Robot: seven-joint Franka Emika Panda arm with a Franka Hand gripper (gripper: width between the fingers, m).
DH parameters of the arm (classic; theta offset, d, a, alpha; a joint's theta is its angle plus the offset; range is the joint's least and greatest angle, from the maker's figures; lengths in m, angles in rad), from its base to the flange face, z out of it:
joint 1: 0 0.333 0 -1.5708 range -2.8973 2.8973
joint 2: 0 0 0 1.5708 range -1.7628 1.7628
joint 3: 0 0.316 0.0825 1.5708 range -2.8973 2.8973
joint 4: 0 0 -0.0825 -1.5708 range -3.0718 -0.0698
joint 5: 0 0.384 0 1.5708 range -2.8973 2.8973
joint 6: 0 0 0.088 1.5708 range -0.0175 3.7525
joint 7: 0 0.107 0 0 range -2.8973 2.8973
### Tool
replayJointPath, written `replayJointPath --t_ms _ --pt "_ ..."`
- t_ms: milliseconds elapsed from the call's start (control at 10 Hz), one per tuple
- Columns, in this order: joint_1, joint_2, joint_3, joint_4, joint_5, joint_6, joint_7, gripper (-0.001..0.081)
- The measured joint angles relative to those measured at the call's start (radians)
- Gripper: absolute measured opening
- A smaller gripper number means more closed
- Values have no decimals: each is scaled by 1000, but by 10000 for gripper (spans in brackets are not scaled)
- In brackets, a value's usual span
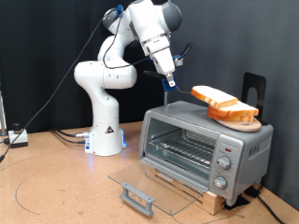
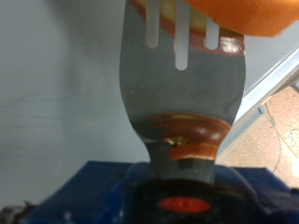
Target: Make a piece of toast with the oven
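The white Franka arm reaches from its base at the exterior view's left towards the small silver-grey countertop toaster oven (image 1: 206, 149) at the exterior view's right. Its gripper (image 1: 169, 78) hangs above and just to the exterior view's left of the oven's top, and it pinches the black handle of a grey slotted spatula (image 2: 183, 89). In the wrist view the spatula's flat blade runs away from the camera, with three pale slots near its far end and orange-brown reflections across its narrow neck.

The blade's far end lies against the underside of an orange-brown crust (image 2: 234, 14), though the wrist view does not show clearly whether this belongs to the single slice or to the pile beneath it.

On top of the oven, the thin, pale cream piece of toast (image 1: 213, 95) with an orange-brown crust lies tilted over a thicker pile of similar bread slices (image 1: 234, 113), its raised edge pointing towards the gripper.

The oven's glass front door (image 1: 154, 185) is folded fully down and lies flat, its grey bar handle nearest the exterior view's bottom. The wire rack (image 1: 182, 147) inside carries nothing visible. The oven stands on a pale wooden board on the brown counter (image 1: 56, 187).
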Motion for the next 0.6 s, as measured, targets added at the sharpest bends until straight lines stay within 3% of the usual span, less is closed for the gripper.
replayJointPath --t_ms 600 --pt "-102 134 119 53 57 145 -4 467"
